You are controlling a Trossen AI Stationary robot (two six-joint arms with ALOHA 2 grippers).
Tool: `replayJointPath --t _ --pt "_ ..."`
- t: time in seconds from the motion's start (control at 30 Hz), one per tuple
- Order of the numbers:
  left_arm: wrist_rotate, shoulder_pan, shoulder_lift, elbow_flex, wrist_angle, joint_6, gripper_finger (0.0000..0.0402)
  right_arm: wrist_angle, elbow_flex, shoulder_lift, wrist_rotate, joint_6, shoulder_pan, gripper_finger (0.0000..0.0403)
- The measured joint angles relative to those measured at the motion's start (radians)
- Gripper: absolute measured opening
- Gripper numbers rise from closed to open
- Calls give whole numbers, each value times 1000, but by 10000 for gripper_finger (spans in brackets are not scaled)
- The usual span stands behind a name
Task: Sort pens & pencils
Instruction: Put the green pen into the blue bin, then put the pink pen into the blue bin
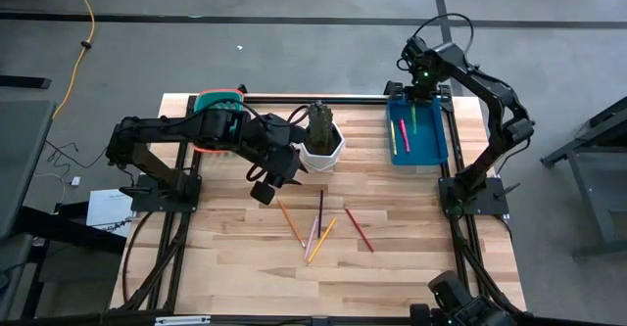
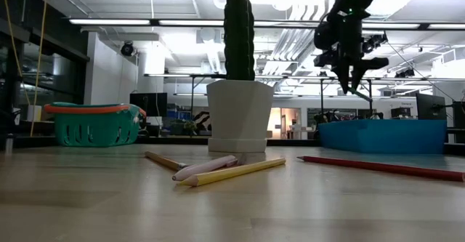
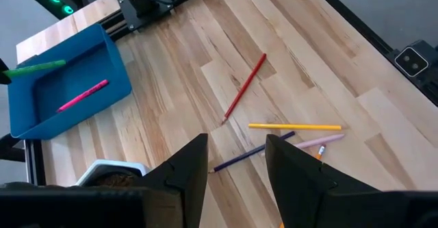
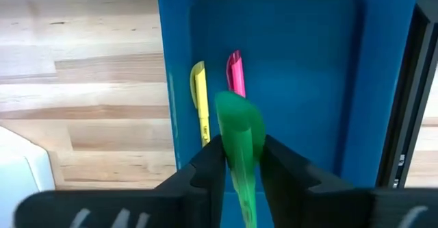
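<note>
Light butcher-block wood table (image 1: 411, 267), planks running left-right, inside a black metal frame. Blue tray (image 1: 436, 142): smooth plastic, rectangular, raised walls, far right of table. White faceted pot (image 1: 323, 152) w/ dark ribbed columnar cactus (image 2: 238, 31) at table centre-back. Teal basket (image 2: 94, 129), slotted walls, orange rim, far left.

Right gripper (image 4: 239, 153) above the tray; its two dark fingers (image 4: 205, 163) bear on both sides of a green pen (image 4: 241, 146), a smooth glossy stick w/ rounded end. Pen's long axis runs out from betw. the fingers along the tray's length, end over the tray floor. In the tray below it: pink pen (image 4: 236, 74) and yellow pen (image 4: 200, 98), lying side by side, parallel to the tray's long walls, the yellow one just beside the wall.

Pencils (image 1: 315, 230): thin matte sticks, loose fan on bare wood near table centre, in front of the pot; tips point different ways. Orange pencil (image 1: 290, 221) slants on the fan's left; dark pencil (image 1: 320, 211) runs nearly front-back; yellow pencil (image 1: 323, 238) and pale pink pencil (image 1: 312, 236) cross low; red pencil (image 1: 359, 229) lies apart on the right.

Left gripper (image 3: 236, 159) hangs over the table beside the pot, fingers spread, nothing betw. them; pencils lie ahead of it, not touching.
</note>
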Motion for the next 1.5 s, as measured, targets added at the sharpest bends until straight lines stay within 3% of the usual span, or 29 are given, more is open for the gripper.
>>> replayJointPath --t 0.23,0.63,0.9,1.13,1.5 --pt "0 0 0 0 0 -11 134 -6 0 0 4 -27 0 118" --pt "-21 0 0 0 1 -9 134 93 0 -14 19 -97 49 122" --pt "-34 0 0 0 21 -3 133 347 0 -125 -72 -96 100 122" --pt "-35 1 -33 0 182 -22 133 517 0 -265 -203 -123 169 122" --pt "-153 47 -193 0 463 -31 133 794 1 -410 -387 -221 446 122"
